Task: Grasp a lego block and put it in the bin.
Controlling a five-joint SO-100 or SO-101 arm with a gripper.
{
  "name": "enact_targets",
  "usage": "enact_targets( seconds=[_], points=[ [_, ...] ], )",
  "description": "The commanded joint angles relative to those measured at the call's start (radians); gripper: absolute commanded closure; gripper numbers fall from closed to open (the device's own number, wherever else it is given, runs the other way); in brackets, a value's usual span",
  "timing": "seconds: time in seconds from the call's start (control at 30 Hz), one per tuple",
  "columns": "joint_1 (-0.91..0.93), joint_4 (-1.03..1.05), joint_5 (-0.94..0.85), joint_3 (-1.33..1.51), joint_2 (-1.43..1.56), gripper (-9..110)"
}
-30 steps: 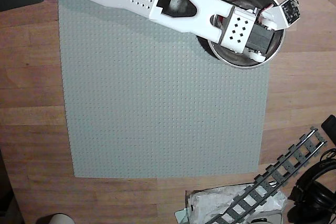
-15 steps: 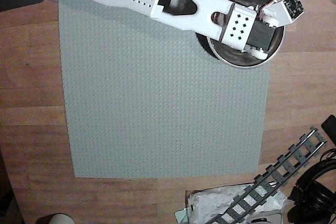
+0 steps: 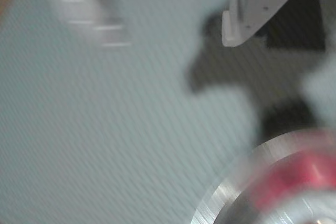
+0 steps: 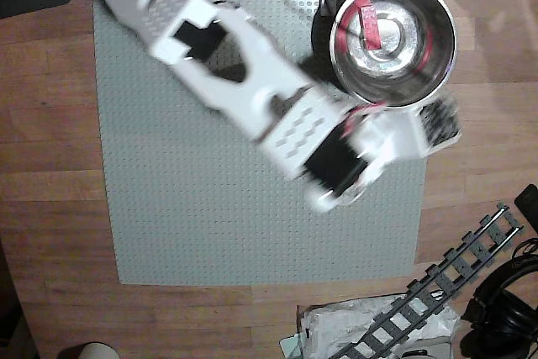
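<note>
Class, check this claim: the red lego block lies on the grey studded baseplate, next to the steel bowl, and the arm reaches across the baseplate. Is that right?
Not quite. The overhead view shows the lego block lying inside the steel bowl, not on the grey baseplate beside it. The rest holds: the arm does reach across the baseplate.
</note>
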Motion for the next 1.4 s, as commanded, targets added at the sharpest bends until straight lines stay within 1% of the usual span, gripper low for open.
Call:
enact_targets(
  seconds=[0.0,0.13,0.27,0.33,0.47,0.57,0.77,0.87,1.0,1.37],
  points=[
    [0.127,0.008,-0.109,0.067,0.218,101],
    [0.247,0.008,-0.202,0.253,0.443,102],
    [0.353,-0.014,-0.258,0.529,0.741,102],
    [0.397,-0.044,-0.276,0.678,0.902,102],
    [0.472,-0.184,-0.296,1.025,1.278,102],
    [0.520,-0.253,-0.296,1.216,1.494,102],
    [0.563,-0.287,-0.296,1.474,1.724,102],
    [0.575,-0.339,-0.291,1.674,1.924,102],
    [0.640,-0.339,-0.295,1.847,2.152,102],
    [0.695,-0.330,-0.296,2.126,2.372,102]
  ],
)
